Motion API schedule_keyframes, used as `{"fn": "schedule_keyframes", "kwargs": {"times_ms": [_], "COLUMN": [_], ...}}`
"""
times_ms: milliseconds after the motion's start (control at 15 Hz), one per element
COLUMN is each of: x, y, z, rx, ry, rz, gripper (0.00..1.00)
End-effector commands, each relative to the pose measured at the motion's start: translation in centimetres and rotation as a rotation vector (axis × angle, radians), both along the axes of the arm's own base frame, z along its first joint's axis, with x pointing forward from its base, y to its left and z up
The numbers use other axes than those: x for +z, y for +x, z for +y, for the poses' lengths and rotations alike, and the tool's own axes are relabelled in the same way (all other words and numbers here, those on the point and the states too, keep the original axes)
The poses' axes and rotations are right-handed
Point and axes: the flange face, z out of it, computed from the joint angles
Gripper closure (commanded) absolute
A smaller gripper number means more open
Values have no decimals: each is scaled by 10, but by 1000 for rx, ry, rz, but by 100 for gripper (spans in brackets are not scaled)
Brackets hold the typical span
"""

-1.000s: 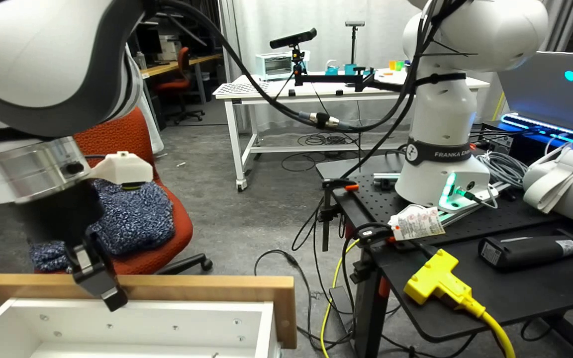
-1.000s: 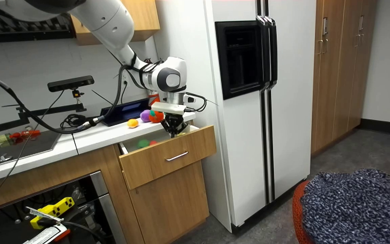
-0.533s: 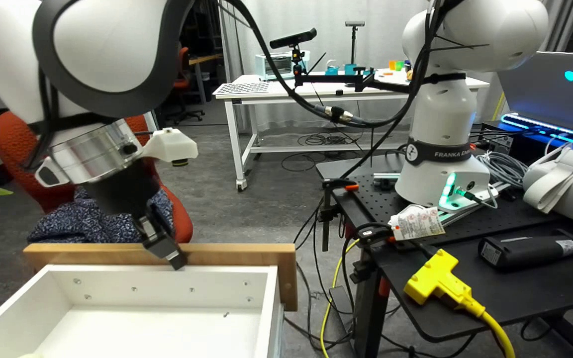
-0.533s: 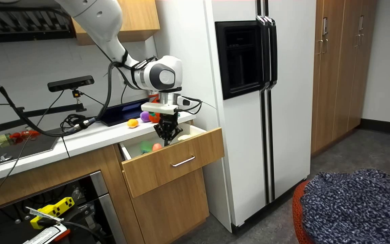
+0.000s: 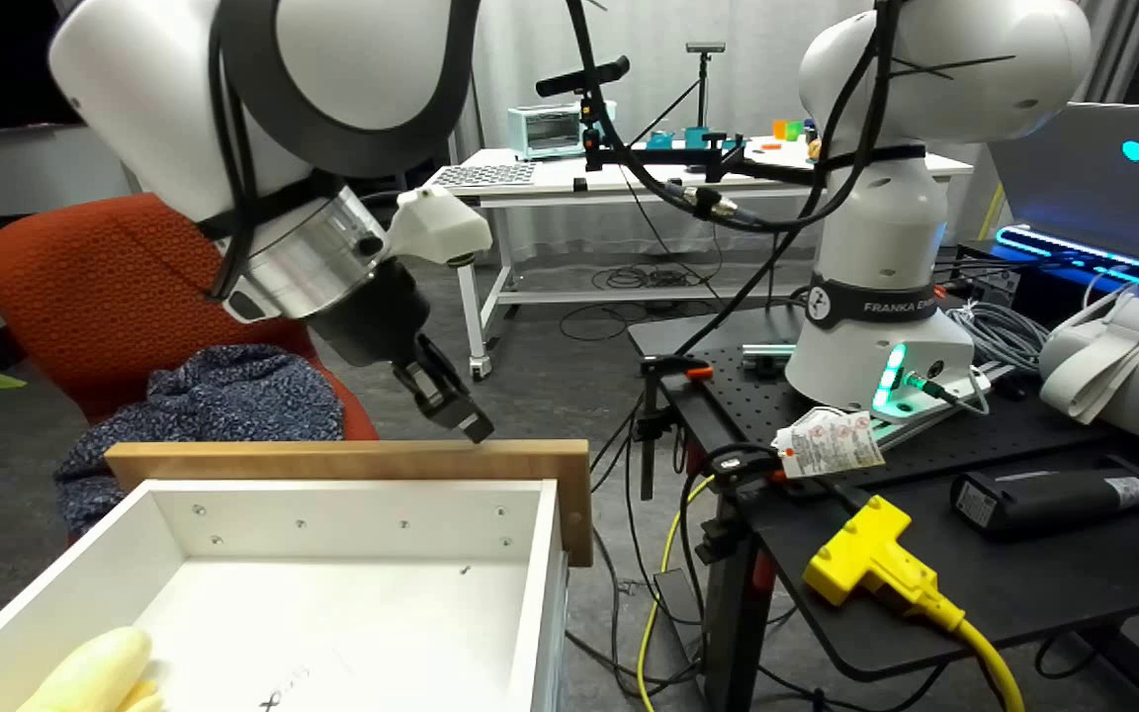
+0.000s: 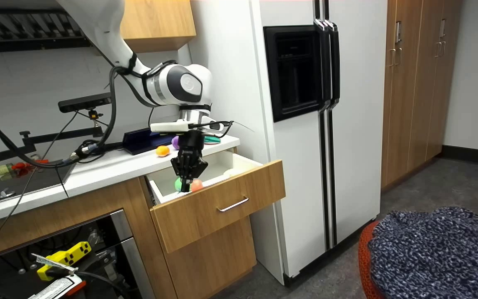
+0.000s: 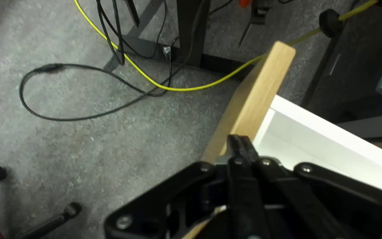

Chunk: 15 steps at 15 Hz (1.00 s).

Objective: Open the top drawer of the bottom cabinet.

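Jaws, closed, stand over the front of the top drawer (image 5: pixel 352 509).

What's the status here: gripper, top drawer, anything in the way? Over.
Gripper shut. Top drawer open, gripper at its front edge, contact unclear. Orange chair beyond, apart; likely no obstruction.

The arm (image 6: pixel 100 25) has smooth, rounded white shells (image 5: pixel 154 109) with dark grey trim (image 5: pixel 372 153) and a silvery collar (image 5: pixel 317 254). A black band (image 5: pixel 871 305) lettered FRANKA circles the white base (image 5: pixel 827 366), where a light strip (image 5: pixel 889 375) glows green. Black cables (image 5: pixel 245 193) are strapped along the arm. The claw (image 7: pixel 240 141) is black and angular, with bright screw heads (image 7: pixel 124 221).
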Motion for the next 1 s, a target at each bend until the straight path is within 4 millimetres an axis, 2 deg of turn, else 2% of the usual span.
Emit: {"fn": "schedule_keyframes", "kwargs": {"times_ms": [0,133,267,667,933], "x": [26,38,50,87,104], "y": [-33,-39,-42,-46,-48], "z": [-12,-8,5,76,98], "rx": [-41,-38,-18,104,189], "ry": [-128,-170,-184,-207,-288], "rz": [32,28,8,-118,-234], "gripper": [100,100,100,100,100]}}
